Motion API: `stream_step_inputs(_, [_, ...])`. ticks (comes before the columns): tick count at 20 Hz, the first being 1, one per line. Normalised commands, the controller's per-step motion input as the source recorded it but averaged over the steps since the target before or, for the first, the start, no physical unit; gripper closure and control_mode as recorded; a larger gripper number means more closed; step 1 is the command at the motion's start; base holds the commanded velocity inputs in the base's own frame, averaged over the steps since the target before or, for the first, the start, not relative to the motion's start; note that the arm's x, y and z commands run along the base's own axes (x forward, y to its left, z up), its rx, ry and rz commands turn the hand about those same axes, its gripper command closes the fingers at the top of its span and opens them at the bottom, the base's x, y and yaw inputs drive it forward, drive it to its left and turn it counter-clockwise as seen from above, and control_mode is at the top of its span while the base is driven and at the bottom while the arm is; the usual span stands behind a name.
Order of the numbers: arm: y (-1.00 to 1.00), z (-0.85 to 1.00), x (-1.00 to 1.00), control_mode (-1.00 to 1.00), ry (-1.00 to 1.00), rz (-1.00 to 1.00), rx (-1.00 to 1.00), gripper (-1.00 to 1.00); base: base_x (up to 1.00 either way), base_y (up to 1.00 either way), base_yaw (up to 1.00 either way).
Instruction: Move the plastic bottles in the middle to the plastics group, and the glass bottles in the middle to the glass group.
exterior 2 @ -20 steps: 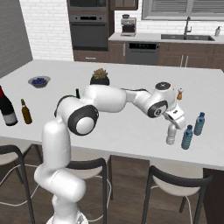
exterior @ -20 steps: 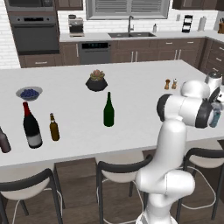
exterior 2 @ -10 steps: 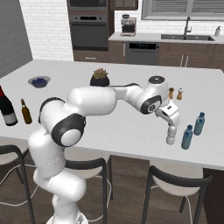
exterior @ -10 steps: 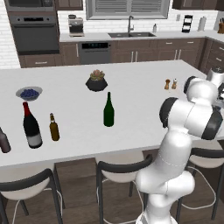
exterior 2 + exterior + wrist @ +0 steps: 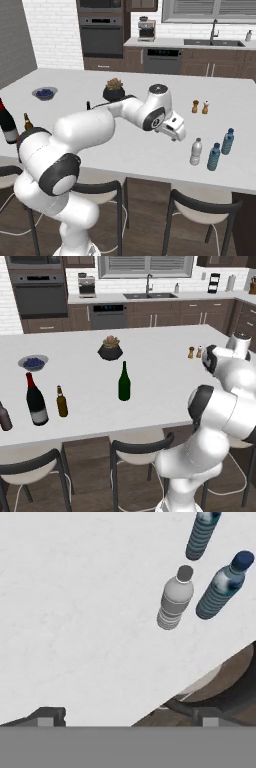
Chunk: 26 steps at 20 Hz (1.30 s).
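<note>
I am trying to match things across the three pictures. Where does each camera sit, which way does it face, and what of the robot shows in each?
Left base view: behind the arm, to its left, facing forward across the white island counter; the white arm rises at the lower right.
Right base view: behind the arm, to its right; the arm rises from the lower left to the gripper.
Hand view: looks down at the small clear greyish-white plastic bottle beside two blue-tinted plastic bottles; the dark finger tips stand open.
Shared: both base views show the potted plant.
</note>
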Motion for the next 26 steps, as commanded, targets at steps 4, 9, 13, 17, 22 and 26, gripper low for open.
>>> stream_step_inputs(4, [0.98, 0.27, 0.00, -1.00, 0.06, 0.28, -0.02, -1.00, 0.00, 0.00, 0.00])
stream_step_inputs(9, [0.98, 0.21, 0.00, -1.00, 0.02, 0.23, -0.02, -1.00, 0.00, 0.00, 0.00])
stream_step_inputs(13, [1.00, 0.24, -0.03, -1.00, 0.00, 0.16, -0.01, -1.00, 0.00, 0.00, 0.00])
stream_step_inputs(17, [0.98, 0.46, -0.14, -1.00, 0.00, 0.14, -0.01, -1.00, 0.00, 0.00, 0.00])
stream_step_inputs(22, [0.83, 0.53, -0.33, -1.00, -0.02, 0.13, 0.00, -1.00, 0.00, 0.00, 0.00])
stream_step_inputs(26, [0.61, 0.29, -0.38, -1.00, -0.03, 0.20, 0.00, -1.00, 0.00, 0.00, 0.00])
